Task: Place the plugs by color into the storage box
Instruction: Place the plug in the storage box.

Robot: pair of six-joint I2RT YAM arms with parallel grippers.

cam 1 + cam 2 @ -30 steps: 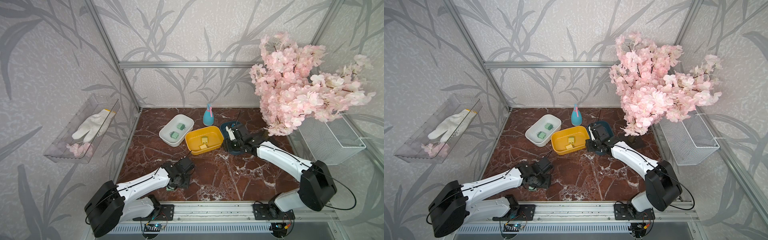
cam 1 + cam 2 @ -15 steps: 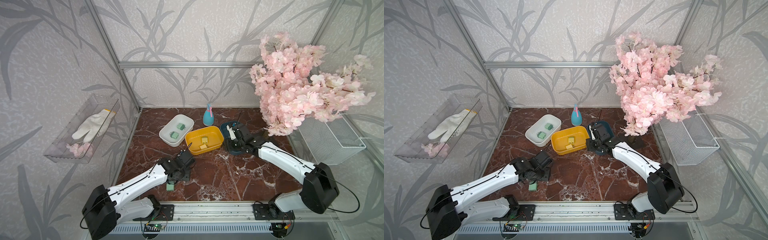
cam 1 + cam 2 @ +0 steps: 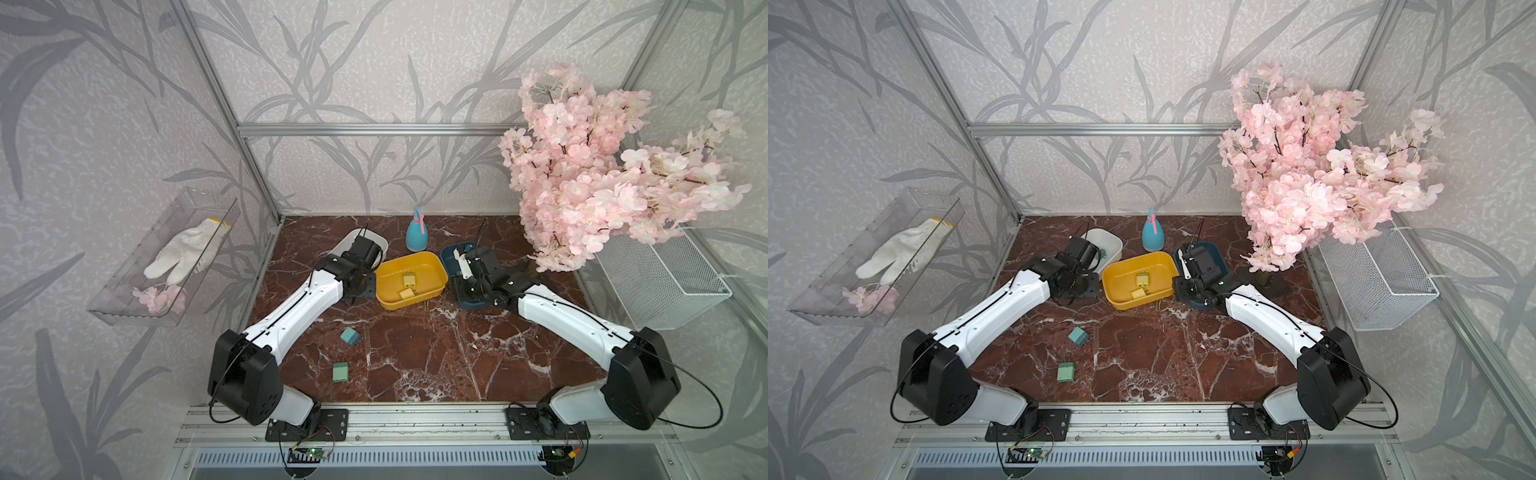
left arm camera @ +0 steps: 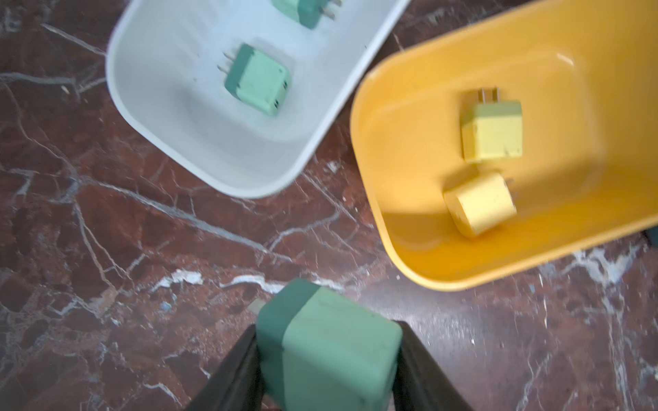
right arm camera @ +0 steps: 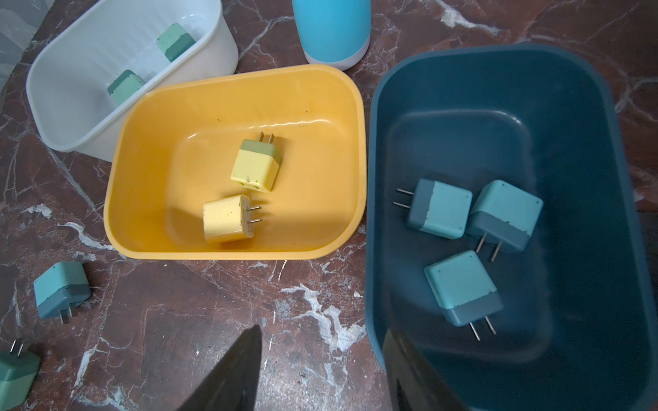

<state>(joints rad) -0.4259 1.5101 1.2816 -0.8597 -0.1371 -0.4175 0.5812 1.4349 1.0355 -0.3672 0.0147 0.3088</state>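
The left wrist view shows the left hand [image 4: 325, 329] clamping a green plug [image 4: 331, 356]; the right wrist view shows the right hand [image 5: 322, 331] agape, empty.

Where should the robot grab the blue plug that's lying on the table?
Probably from straight above, closing on two opposite flat sides of the cube body of the blue plug, not on the prongs. It seems to lie on its side, with the prongs sticking out along the table, so its top is free. The loose green plug lies apart from it.
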